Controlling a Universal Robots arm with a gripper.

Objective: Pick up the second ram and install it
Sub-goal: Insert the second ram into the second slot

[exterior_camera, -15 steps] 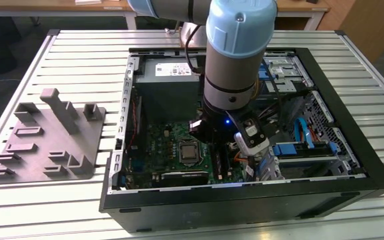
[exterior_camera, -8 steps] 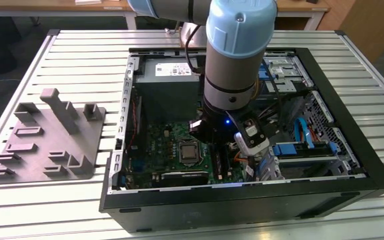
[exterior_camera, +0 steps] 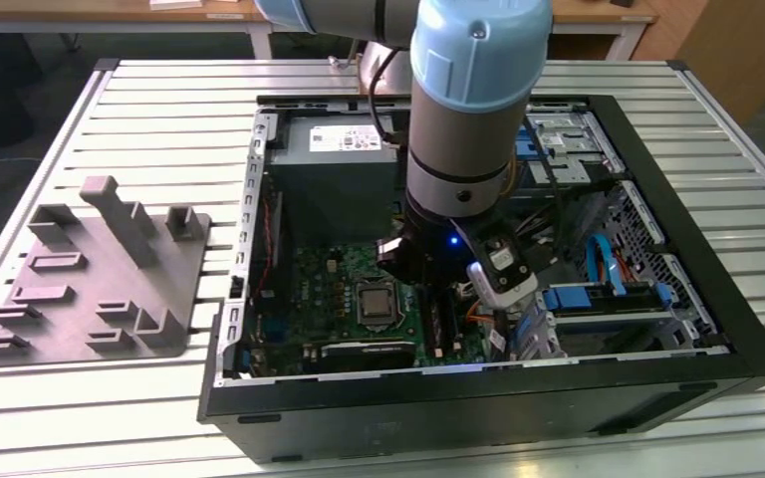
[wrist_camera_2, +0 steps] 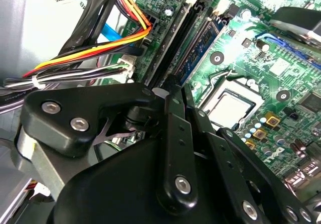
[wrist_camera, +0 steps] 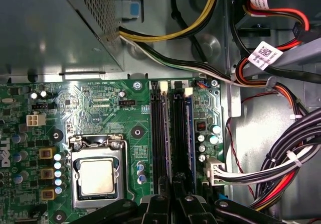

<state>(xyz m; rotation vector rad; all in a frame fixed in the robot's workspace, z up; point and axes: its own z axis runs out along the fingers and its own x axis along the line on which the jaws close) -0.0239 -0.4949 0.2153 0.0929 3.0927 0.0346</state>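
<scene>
My tool is down inside the open computer case, low over the memory slots at the edge of the motherboard. It is nearly shut, but from these views I cannot tell whether it is pinching anything.

A narrow blackish strip runs straight out from the tool's tip along the slots. I take it for the second ram, standing edge-on in line with the tool. It also shows in the second wrist view, just beside a module with a blue board that looks already seated. I judge this as the seating stage.

To do it well I would:
- keep the stick square to its slot along the whole length;
- press evenly, not on one end;
- watch that the white end latches close.

The processor socket lies near on one side, and the bundled power cables on the other, so side drift is a risk.

The grey fixture tray sits well apart on the table, outside the case.
</scene>
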